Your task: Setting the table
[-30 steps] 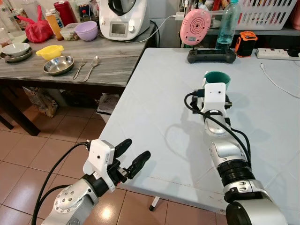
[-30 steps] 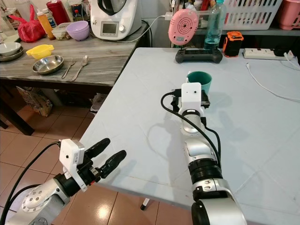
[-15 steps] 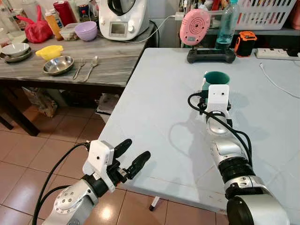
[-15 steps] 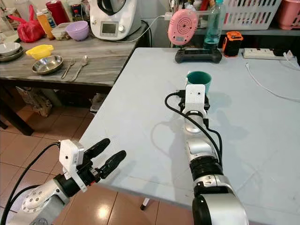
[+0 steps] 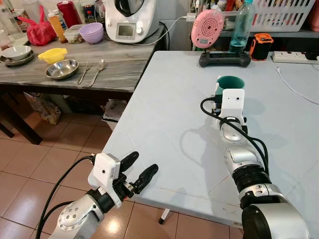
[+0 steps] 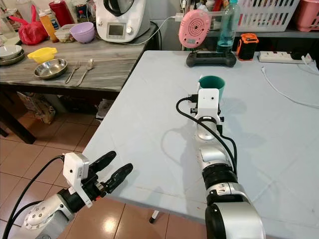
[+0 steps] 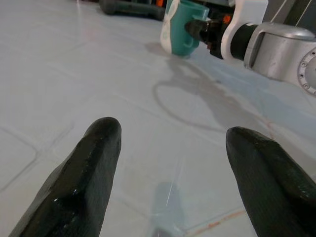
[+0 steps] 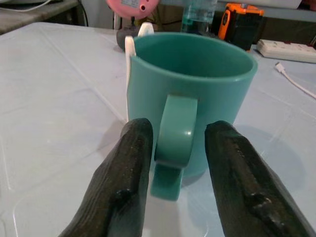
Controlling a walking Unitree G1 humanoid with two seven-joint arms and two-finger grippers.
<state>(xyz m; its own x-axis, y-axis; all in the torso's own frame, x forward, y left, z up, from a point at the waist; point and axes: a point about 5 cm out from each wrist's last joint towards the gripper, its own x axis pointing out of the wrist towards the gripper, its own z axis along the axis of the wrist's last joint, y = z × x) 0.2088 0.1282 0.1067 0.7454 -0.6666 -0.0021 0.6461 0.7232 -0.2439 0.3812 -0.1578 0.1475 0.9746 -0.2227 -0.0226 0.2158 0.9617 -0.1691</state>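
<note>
right gripper (image 8: 173,148): fingers parted, straddling the mug handle, not squeezing it yet | left gripper (image 5: 137,169): spread wide, hovering by the near-left table edge | white table (image 5: 164,99): big, pale | teal mug (image 5: 230,83): upright, mid-table toward the far side, handle facing the robot | fork (image 5: 83,72) and spoon (image 5: 98,70): far left on the grey counter (image 5: 114,59)

I can't read any text, label, brand or number here; the kitchen machine's display (image 5: 125,31) on the far counter is too small.
</note>
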